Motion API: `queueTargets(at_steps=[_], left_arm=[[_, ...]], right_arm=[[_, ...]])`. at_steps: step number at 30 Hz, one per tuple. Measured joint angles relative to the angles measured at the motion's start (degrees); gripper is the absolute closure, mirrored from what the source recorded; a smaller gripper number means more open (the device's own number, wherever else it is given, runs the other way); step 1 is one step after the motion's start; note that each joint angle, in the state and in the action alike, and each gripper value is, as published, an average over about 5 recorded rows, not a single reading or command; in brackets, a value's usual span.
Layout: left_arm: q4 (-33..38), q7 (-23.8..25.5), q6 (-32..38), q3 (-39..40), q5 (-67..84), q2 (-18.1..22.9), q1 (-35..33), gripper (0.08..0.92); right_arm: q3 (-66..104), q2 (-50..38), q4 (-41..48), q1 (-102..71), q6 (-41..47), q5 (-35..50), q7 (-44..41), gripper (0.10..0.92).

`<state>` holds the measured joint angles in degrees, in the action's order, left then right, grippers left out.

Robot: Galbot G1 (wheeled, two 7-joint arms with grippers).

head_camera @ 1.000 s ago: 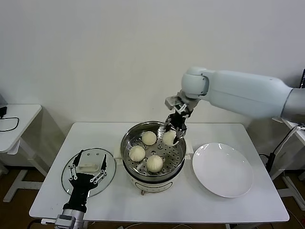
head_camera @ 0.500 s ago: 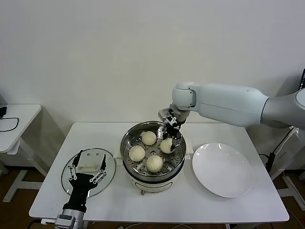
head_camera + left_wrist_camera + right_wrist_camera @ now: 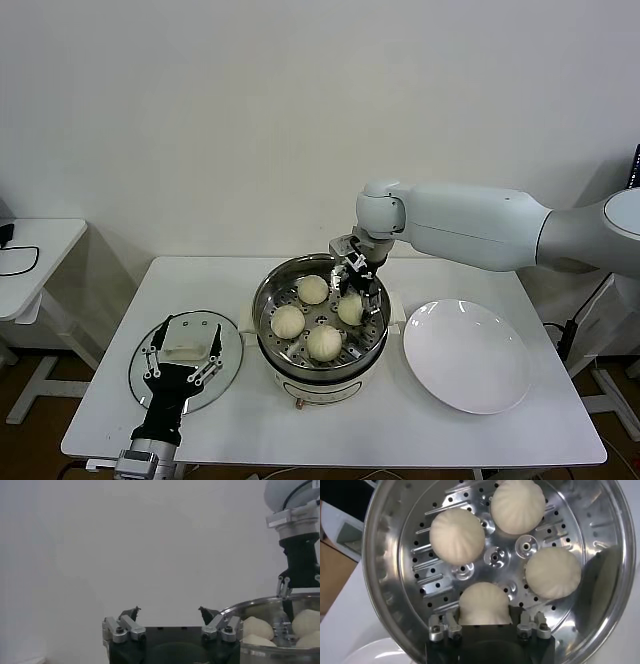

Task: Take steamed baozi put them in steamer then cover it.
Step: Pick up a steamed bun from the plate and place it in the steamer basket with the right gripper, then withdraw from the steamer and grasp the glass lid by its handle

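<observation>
Fourth pleated, cream-white baozi now lower, on steamer tray

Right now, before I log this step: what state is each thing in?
steamer: uncovered, tray loaded.
baozi: all four on the tray.
right gripper: open, inside the pot around the last bun.
cover: off, flat on the table.
left gripper: open, above the cover.
plate: bare.
</observation>
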<state>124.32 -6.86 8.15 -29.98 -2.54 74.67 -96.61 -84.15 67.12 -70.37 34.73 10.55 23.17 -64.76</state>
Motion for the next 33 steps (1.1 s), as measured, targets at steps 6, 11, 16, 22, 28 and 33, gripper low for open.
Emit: queueTargets(at_steps=[6,11,16,22,28,33], left_arm=[[0.04,-0.07,-0.1,-0.25,-0.23,-0.18,0.02,0.177],[0.09,-0.33,-0.1,-0.34,-0.84,-0.3,0.15,0.177],[0.08,-0.64,0.03,-0.62,-1.81,-0.46,0.33,0.177],[-0.49,-0.93,0.37,-0.59,-3.68,-0.8,0.57,0.177],[-1.28,-1.48,0.71,-0.27,-6.05,-0.91,1.22,0.177],[-1.35,-1.96,0.59,0.06,-8.31,-0.76,1.45,0.177]], right_arm=[[1.44,-1.6,-1.65,0.03,-0.2,-0.71,0.06,0.203],[5.38,-4.67,-4.11,-0.84,-1.34,-2.28,0.32,0.203],[11.57,-9.64,-7.49,-3.35,-3.58,-2.35,5.17,0.203],[19.9,-16.95,-12.1,-9.09,-7.37,-0.93,20.77,0.203],[32.97,-21.95,-14.87,-20.93,-12.46,0.73,41.87,0.203],[45.94,-23.31,-16.48,-34.33,-18.55,1.34,57.04,0.203]])
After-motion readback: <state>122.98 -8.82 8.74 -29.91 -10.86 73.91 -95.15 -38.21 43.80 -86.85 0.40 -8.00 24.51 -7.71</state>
